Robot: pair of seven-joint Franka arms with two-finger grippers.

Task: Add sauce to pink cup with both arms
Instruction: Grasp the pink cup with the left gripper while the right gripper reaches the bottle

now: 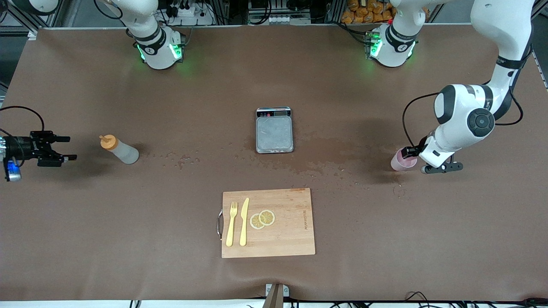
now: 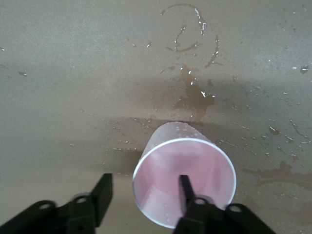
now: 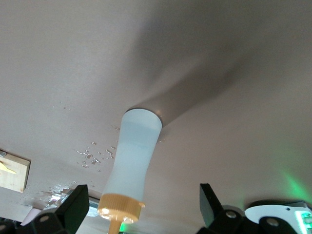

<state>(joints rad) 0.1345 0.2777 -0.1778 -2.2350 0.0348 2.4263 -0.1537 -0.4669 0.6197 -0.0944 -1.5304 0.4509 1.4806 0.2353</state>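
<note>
1. Front view: the sauce (image 1: 121, 150) stands toward the right arm's end, the right gripper (image 1: 64, 148) beside it, spread apart.
2. Left wrist view: the left gripper (image 2: 141, 192) straddles the pink cup (image 2: 184, 179) wall, unclosed; closing off-centre could tip it.
3. Right wrist view: the bottle lies between parted fingers (image 3: 73, 207); the wet table (image 3: 204, 63) risks slipping.

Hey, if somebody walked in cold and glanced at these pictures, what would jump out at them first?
Probably the left end effector at the pink cup by the left arm's end of the table, one finger inside the rim and one outside. At the right arm's end, the open right end effector is beside the sauce bottle. Between them sits a grey scale, amid wet splashes.
</note>
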